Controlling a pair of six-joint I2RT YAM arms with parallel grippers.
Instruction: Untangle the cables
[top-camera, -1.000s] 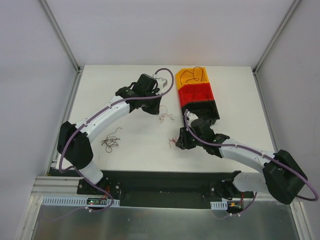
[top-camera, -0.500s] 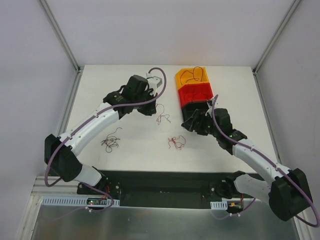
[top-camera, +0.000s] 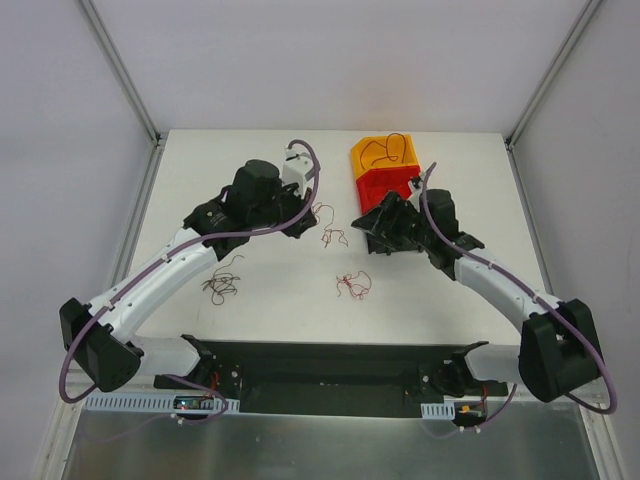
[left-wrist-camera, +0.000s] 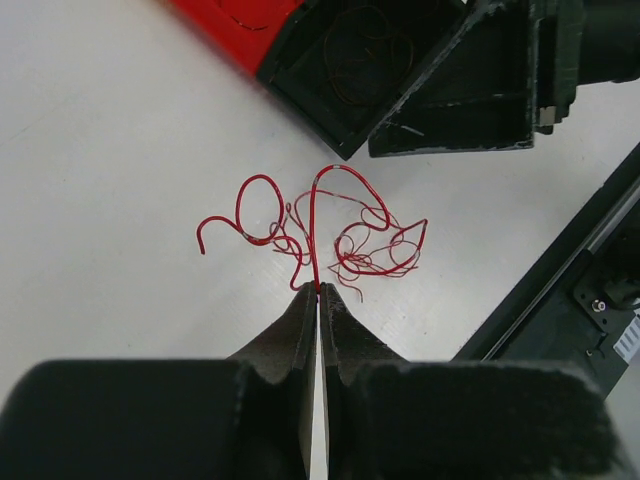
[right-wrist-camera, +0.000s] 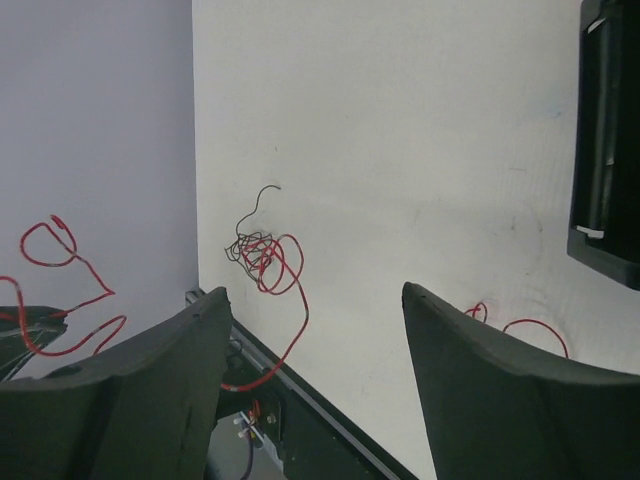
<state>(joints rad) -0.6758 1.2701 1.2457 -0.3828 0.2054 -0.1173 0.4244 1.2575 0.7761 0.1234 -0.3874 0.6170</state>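
Left wrist: claw (left-wrist-camera: 318, 290) tight on red cable (left-wrist-camera: 314, 235)

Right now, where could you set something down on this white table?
Bare: the far-left corner of the white table, and the strip right of the orange plastic bin. Crowded: the middle, with thin red curly wires.

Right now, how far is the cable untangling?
Done: a dark wire lies in the orange bin. In hand: the left gripper pinches a red tangle. To do: that tangle, a second red tangle and a dark tangle; the right gripper is open.
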